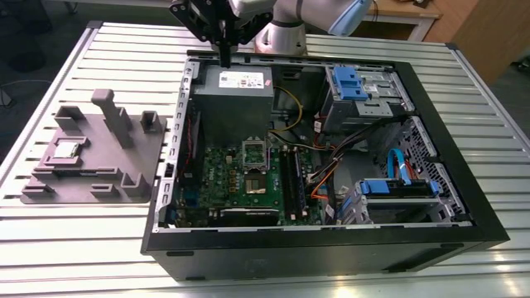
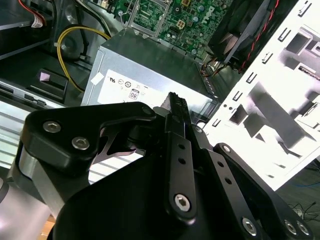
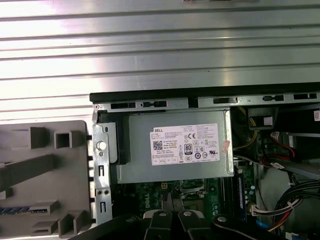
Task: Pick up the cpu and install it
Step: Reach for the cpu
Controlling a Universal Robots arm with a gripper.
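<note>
The cpu (image 1: 66, 151), a small silver-grey square chip, lies in a recess of the grey plate (image 1: 124, 180) on the exterior view's left, outside the computer case. My gripper (image 1: 224, 61) hangs high over the back edge of the case, above the grey power supply (image 1: 232, 99), far from the cpu. Its two black fingers (image 2: 178, 125) are pressed together with nothing between them; they also show in the first wrist view as black fingers (image 3: 172, 222). The cpu socket (image 1: 252, 180) sits on the green motherboard (image 1: 215, 180) inside the case, with its metal frame lifted.
The open black computer case (image 1: 331, 248) stands on a slatted metal table (image 1: 83, 261). Inside it are long black memory sticks (image 1: 290, 177), bundled cables (image 1: 331, 167), and blue-tabbed drive bays (image 1: 398, 189). The grey plate (image 3: 45, 175) carries upright posts.
</note>
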